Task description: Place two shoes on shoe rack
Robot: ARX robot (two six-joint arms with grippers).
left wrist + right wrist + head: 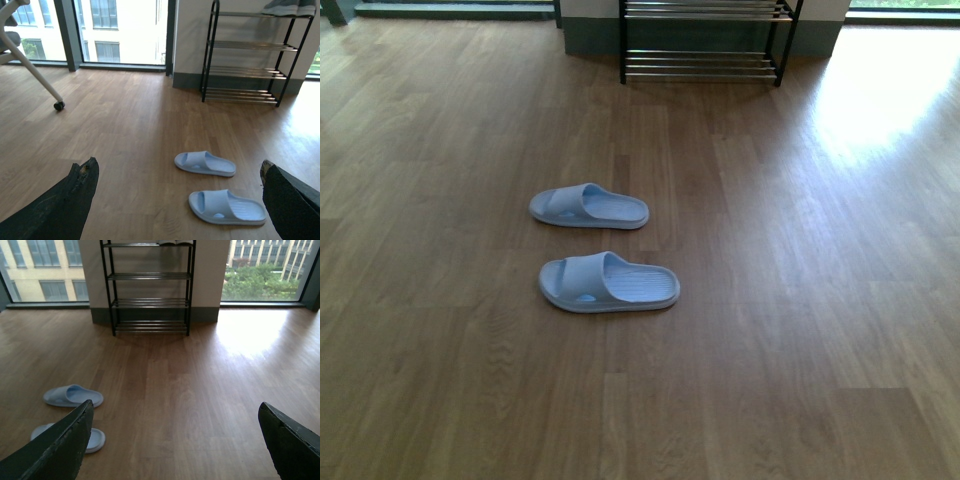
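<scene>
Wood plank floor (770, 350), sun glare patch (880, 90) upper right of front view, grey baseboard (590, 40) top centre, white chair leg (35, 70), black caster (59, 105), trees (255, 282) outside window.

The floor (800, 300) was wood plank with visible grain, smooth and semi-glossy, with a pale sheen near the windows. The nearer slide (609, 282) and the farther slide (588, 206) looked like moulded rubbery plastic, matt, with finely ribbed footbeds. The shoe rack (700, 62) had black-coated metal side frames and shiny chrome bars. The left gripper (177, 164) and right gripper (176, 404) had black, matt fingers (70, 205), rough and frayed at the tips
</scene>
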